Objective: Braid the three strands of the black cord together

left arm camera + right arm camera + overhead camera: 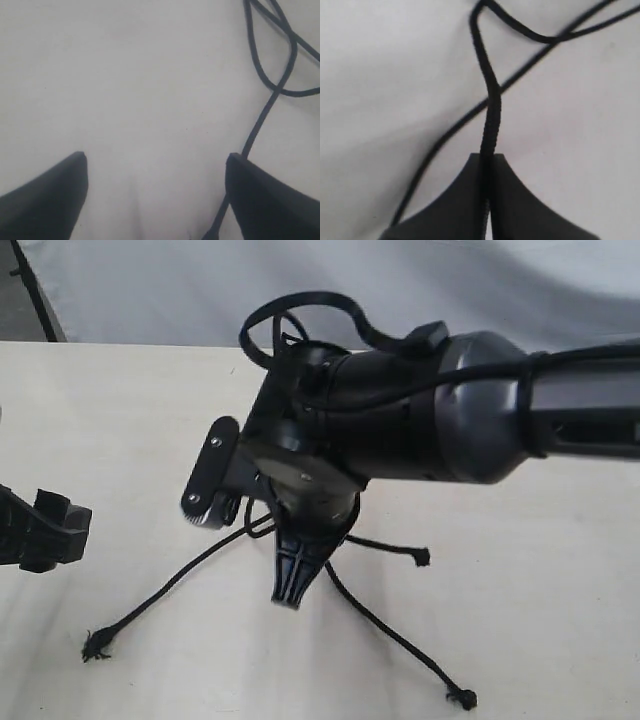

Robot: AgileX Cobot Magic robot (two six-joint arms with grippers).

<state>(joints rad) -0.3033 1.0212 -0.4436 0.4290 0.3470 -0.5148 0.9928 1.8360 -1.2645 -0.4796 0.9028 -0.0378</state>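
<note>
A pale cream table fills most of the scene, with a wrinkled grey-white backdrop behind it. At the far left my left gripper hangs well above the bare tabletop, its two fingers spread wide with nothing between them. A passing strand runs close by one finger, and I cannot tell whether it touches.

The black cord lies fanned out on the middle of the table. Its left strand runs out toward my left side and ends in a frayed tip. Over the place where the strands meet, my right gripper points down at the table. Its jaws are pressed together, pinching a single strand that runs straight out from the pads, then bends away, crossing a blurred strand. I cannot tell which of the three I hold.

Further right, a long strand trails to a knotted tip low in the exterior view, and a shorter strand ends at a knot. A thick smooth cable loops above my right wrist.
</note>
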